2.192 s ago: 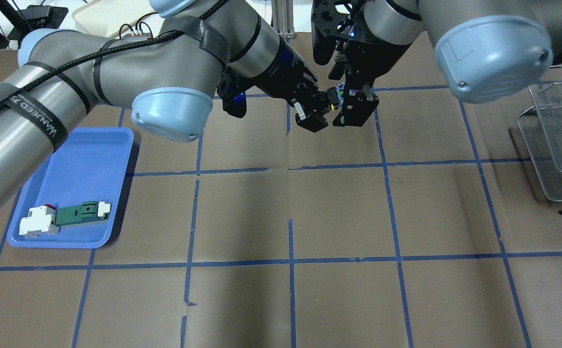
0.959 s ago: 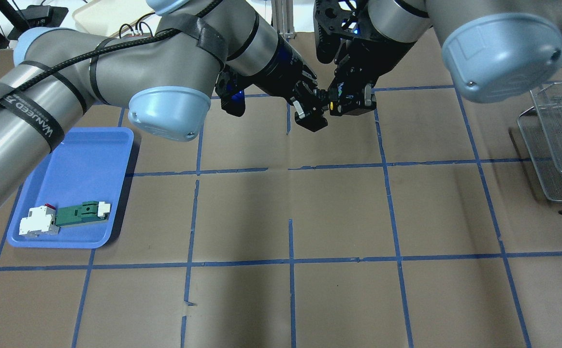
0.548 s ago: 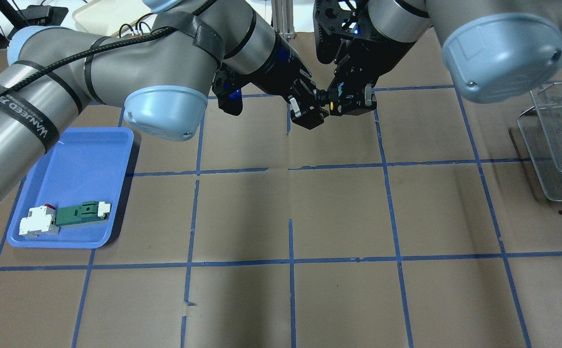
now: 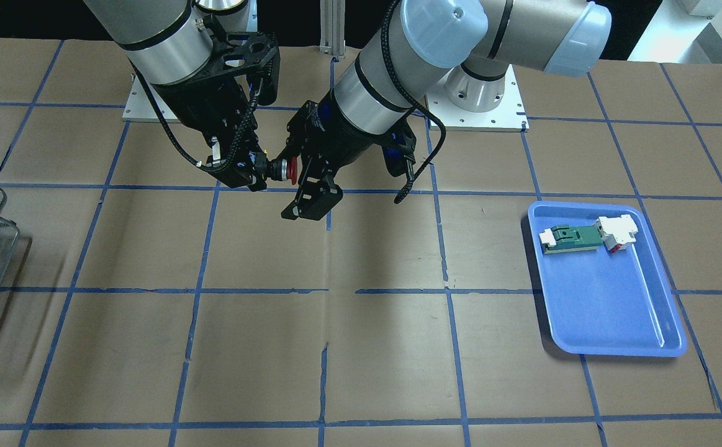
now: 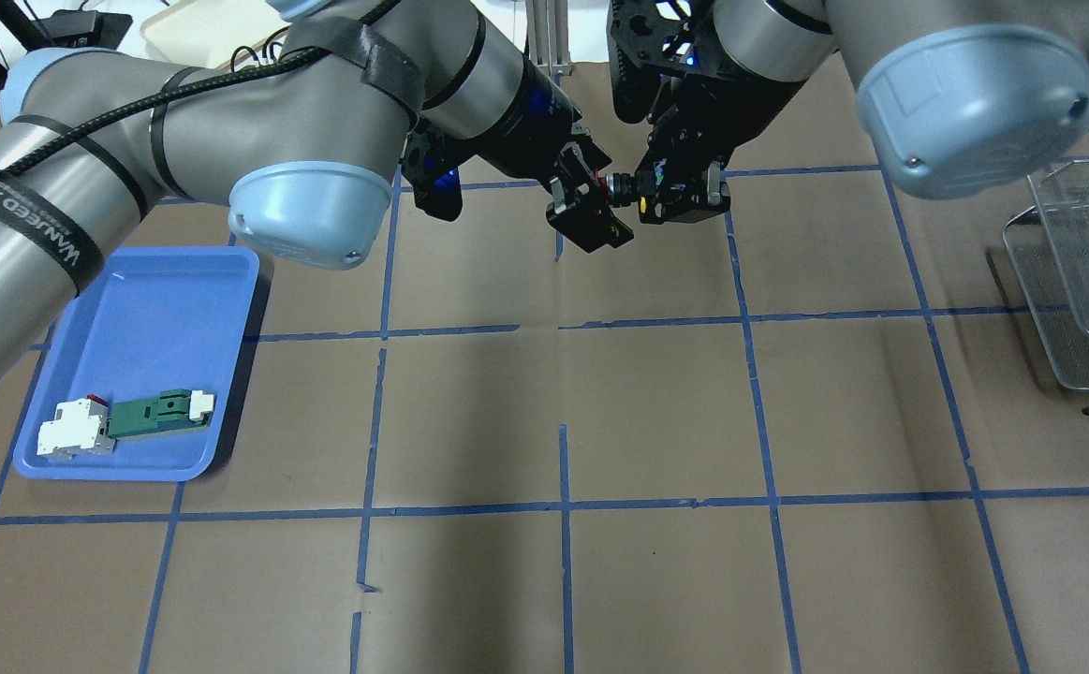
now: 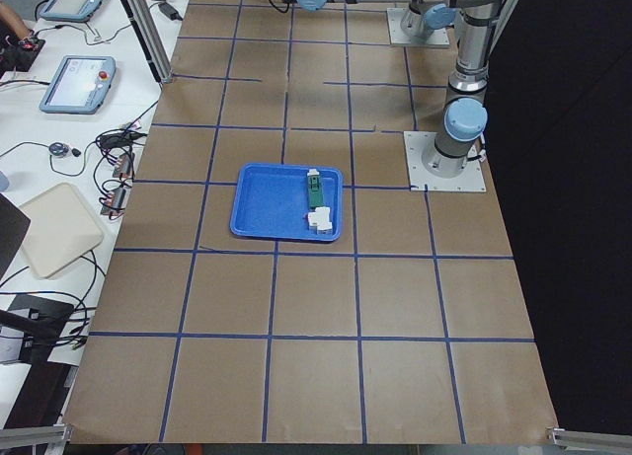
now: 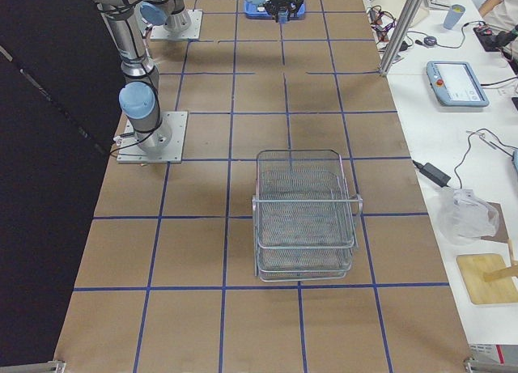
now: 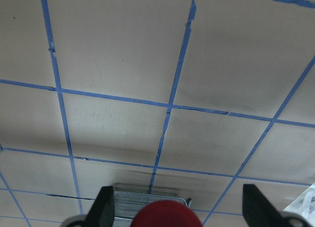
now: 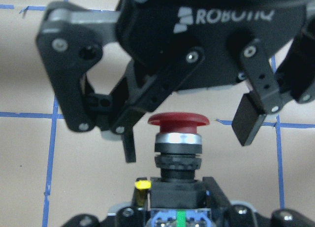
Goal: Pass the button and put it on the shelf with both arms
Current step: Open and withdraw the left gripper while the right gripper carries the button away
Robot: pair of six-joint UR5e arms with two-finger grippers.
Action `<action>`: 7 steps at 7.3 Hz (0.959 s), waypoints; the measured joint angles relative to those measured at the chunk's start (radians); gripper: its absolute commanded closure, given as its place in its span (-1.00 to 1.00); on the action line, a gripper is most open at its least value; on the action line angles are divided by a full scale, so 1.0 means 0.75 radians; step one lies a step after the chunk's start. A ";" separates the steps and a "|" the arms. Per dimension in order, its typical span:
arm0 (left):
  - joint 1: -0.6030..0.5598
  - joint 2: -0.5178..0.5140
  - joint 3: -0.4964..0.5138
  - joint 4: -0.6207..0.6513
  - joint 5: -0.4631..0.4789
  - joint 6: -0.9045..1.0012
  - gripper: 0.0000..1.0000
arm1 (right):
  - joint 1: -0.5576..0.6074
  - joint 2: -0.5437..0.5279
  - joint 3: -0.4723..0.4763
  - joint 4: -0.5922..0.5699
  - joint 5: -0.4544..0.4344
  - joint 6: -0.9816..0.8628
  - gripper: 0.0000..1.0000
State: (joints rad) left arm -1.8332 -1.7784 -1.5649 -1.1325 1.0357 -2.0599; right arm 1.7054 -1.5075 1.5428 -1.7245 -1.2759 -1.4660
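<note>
The button (image 9: 178, 120) has a red cap, a black collar and a block at its back, and hangs in the air above the table's far middle. My right gripper (image 5: 670, 192) is shut on its back block, as the right wrist view (image 9: 177, 210) shows. My left gripper (image 5: 596, 201) faces it and is open. Its fingers (image 9: 251, 121) stand on both sides of the red cap without touching it. The cap also shows in the front view (image 4: 290, 167) and at the bottom of the left wrist view (image 8: 165, 214). The wire-mesh shelf (image 5: 1082, 271) stands at the table's right end.
A blue tray (image 5: 160, 309) at the left holds a green-and-white flat part (image 5: 155, 414) and a white block with a red tab (image 5: 71, 431). The shelf also shows in the right side view (image 7: 303, 219). Brown paper with blue tape lines covers the table.
My right gripper closed on the button's back block. My left gripper then opened off the red cap and drew back slightly to the left. The button stayed in place.
</note>
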 measured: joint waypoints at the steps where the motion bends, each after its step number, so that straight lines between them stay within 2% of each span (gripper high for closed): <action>1: 0.054 0.006 -0.006 -0.011 0.002 0.109 -0.83 | -0.005 -0.003 -0.003 0.003 -0.024 -0.009 0.81; 4: 0.295 0.038 -0.032 -0.113 0.066 0.687 -0.97 | -0.172 -0.038 -0.006 0.000 -0.103 -0.084 1.00; 7: 0.454 0.119 -0.027 -0.358 0.417 1.540 -1.00 | -0.448 -0.059 0.000 0.088 -0.117 -0.185 1.00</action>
State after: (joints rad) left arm -1.4927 -1.6889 -1.5849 -1.4013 1.3485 -0.9051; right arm 1.3696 -1.5518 1.5432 -1.6585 -1.3638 -1.6049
